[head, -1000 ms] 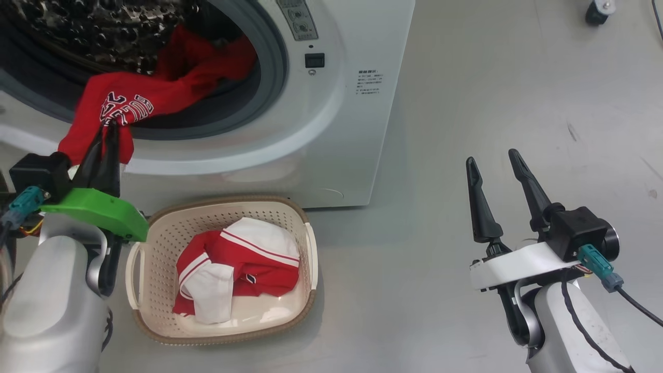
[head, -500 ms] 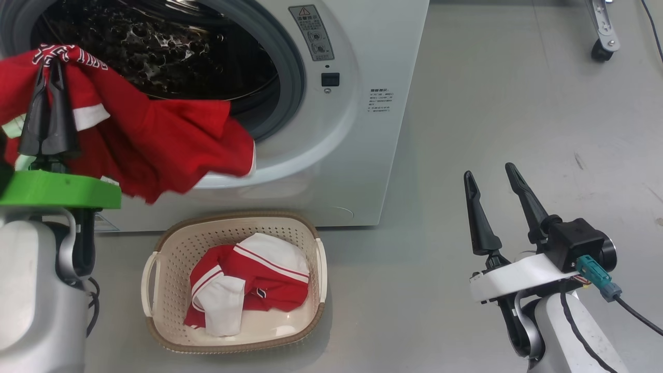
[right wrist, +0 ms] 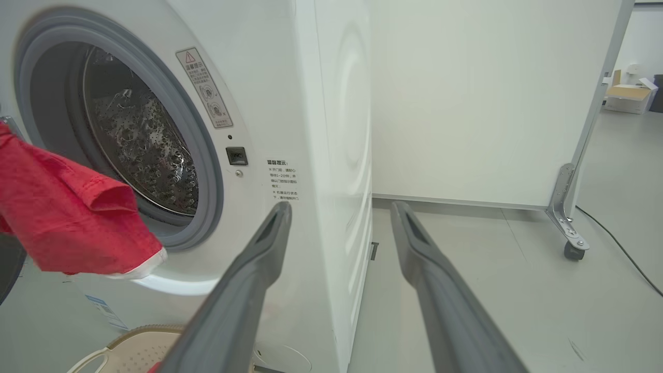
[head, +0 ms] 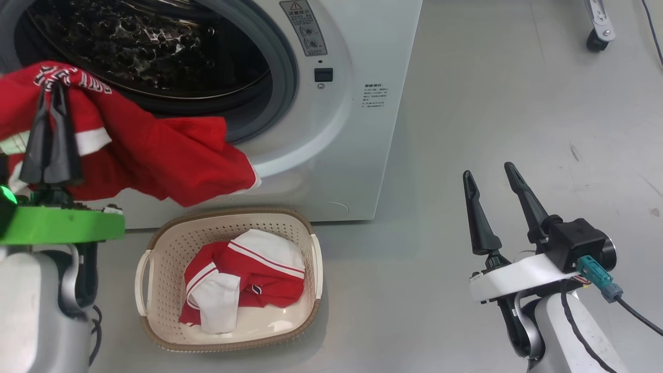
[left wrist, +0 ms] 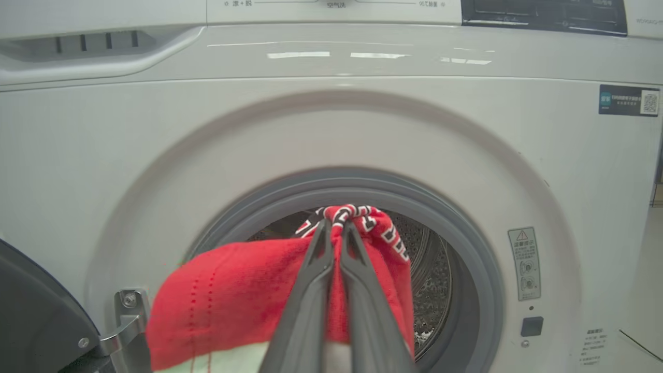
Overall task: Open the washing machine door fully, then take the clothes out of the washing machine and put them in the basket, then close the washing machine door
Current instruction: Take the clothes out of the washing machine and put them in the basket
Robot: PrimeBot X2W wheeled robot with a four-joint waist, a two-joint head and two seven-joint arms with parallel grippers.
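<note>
Head camera looks steeply down on the washer [head: 336, 155] front and basket [head: 233, 213]. Left wrist faces the porthole [left wrist: 440, 290] squarely, close; right wrist sits low (seemingly farther right), viewing that porthole obliquely.

washing machine [head: 352, 129]: landmark, on the floor [head: 492, 77].
basket [head: 228, 213]: on the floor just before the machine, below its porthole; clothes [head: 254, 280] in it.
hanging garment [head: 166, 160]: before the porthole's left part, higher than the basket, pinched in the left pincer [head: 52, 88].
door [left wrist: 31, 321]: swung out at the machine's left.
right pincer [head: 488, 170]: right of the machine, well apart.
castor [head: 594, 44]: on the floor, farther right of the machine.
</note>
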